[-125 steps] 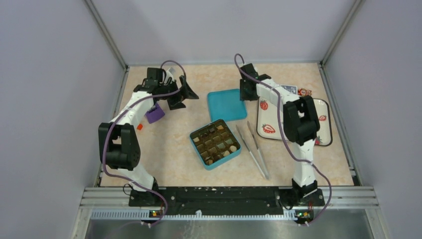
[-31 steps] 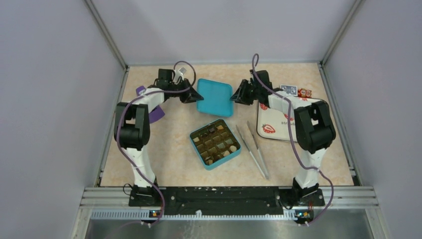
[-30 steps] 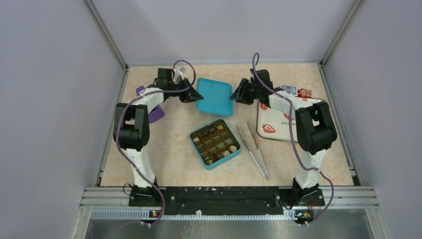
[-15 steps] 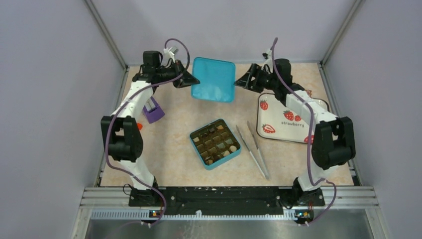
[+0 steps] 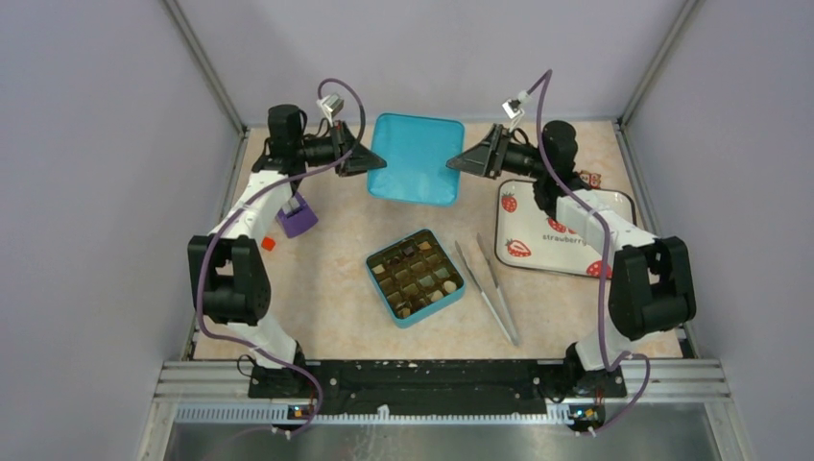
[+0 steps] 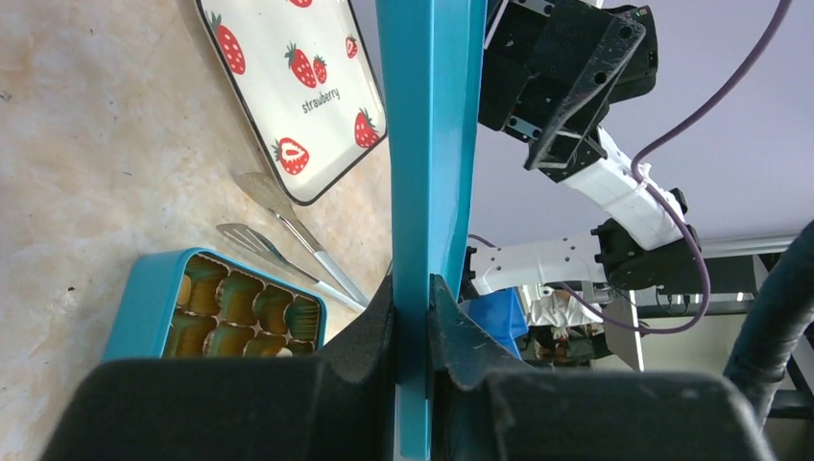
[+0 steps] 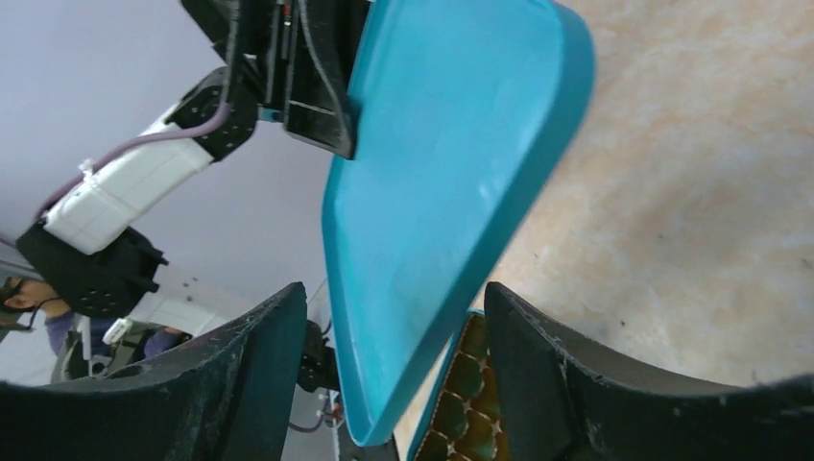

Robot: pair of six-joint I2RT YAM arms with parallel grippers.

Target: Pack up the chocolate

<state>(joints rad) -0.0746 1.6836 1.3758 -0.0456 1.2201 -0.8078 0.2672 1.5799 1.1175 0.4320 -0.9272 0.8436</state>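
Chocolates (image 5: pixel 448 286) sat in the box (image 5: pixel 377 286); the lid (image 5: pixel 416 160), unfitted, hung over the desk's (image 5: pixel 326 269) far edge, pinched by the left tool (image 5: pixel 377 163), the right tool (image 5: pixel 455 165) spread.

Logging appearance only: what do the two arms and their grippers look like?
The left arm and right arm have white links between chunky black joint housings. A purple cable loops along each to a small pale connector at the wrist. The left gripper and right gripper are all black, with broad fingers narrowing toward the tips. No markings are readable.
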